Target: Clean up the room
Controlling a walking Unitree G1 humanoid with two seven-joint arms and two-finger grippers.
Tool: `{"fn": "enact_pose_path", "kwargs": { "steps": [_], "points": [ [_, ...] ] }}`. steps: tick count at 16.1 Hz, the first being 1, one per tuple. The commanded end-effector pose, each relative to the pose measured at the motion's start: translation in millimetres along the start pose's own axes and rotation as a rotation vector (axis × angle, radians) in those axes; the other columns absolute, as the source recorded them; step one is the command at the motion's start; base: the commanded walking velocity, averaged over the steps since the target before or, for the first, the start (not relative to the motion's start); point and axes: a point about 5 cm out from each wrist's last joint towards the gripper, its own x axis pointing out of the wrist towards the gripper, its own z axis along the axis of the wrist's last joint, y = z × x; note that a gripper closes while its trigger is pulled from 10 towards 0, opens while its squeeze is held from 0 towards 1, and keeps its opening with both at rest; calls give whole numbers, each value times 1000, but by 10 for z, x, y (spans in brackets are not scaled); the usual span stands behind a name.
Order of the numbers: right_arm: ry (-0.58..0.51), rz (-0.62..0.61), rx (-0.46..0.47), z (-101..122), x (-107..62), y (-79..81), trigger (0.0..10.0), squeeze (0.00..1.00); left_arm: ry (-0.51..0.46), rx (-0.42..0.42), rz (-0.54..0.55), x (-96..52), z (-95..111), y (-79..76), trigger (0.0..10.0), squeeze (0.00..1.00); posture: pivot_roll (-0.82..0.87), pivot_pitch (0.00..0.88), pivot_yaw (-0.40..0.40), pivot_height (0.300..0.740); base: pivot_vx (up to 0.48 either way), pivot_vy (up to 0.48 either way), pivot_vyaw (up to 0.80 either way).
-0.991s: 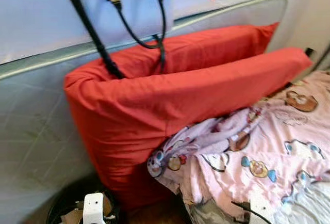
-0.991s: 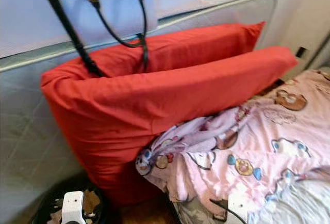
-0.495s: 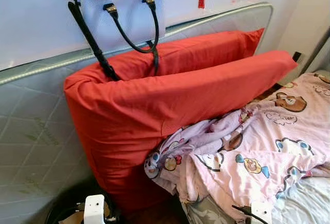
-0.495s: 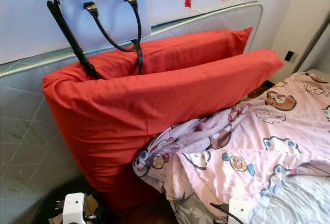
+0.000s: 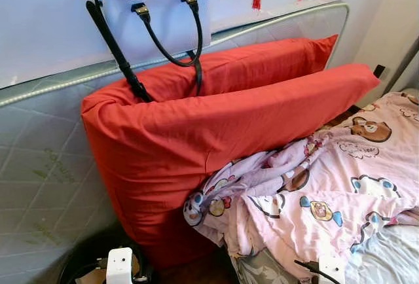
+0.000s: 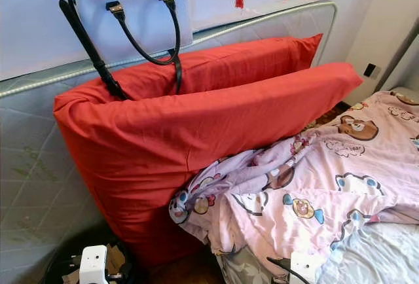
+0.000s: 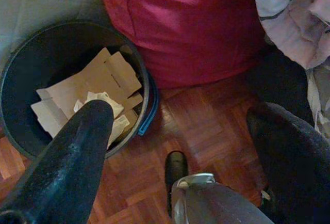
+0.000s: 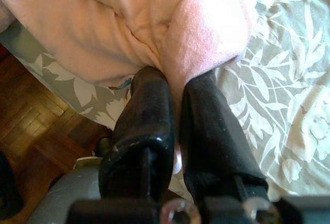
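Little has changed beyond a slight camera shift. The right gripper (image 8: 172, 105) remains pinched shut on the pink cartoon-print blanket (image 5: 327, 192), bunched across the bed toward the folded red cushion (image 5: 216, 133). The left gripper (image 7: 180, 126) hangs wide open, empty, above a black bin (image 7: 145, 87).

Folded red cushion: matt woven cloth, smooth with soft creases. Pink blanket (image 5: 327, 186): soft printed cloth, matt and rumpled; in the right wrist view its surface looks fleecy, pinched between the right gripper (image 8: 172, 79) fingers, which are black, slightly glossy and scuffed. Sheet (image 8: 289, 105) at 3 o'clock of those fingers: thin leaf-printed cloth. Mattress (image 5: 46, 166): quilted fabric, faint sheen. Handbag (image 5: 163, 16): smooth pale leather-like finish, glossy black straps, gold metal fittings. Floor (image 7: 206, 126): polished wood parquet. Bin (image 7: 31, 53): dark smooth plastic, holding matt brown cardboard (image 7: 103, 79) and crumpled paper.
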Motion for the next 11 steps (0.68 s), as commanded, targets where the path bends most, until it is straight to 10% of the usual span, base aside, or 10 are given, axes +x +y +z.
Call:
{"fn": "enact_pose_path", "kwargs": {
  "steps": [1,11],
  "points": [
    [0,4,-5,2,0,5,10000,0,18,9,2,-20,-55,11,10000,0,-30,0,-6,740,0,0,0],
    [-18,8,-22,42,7,30,10000,0,19,7,2,-25,-66,14,10000,0,-26,0,-10,740,0,0,0]
  ]
}}
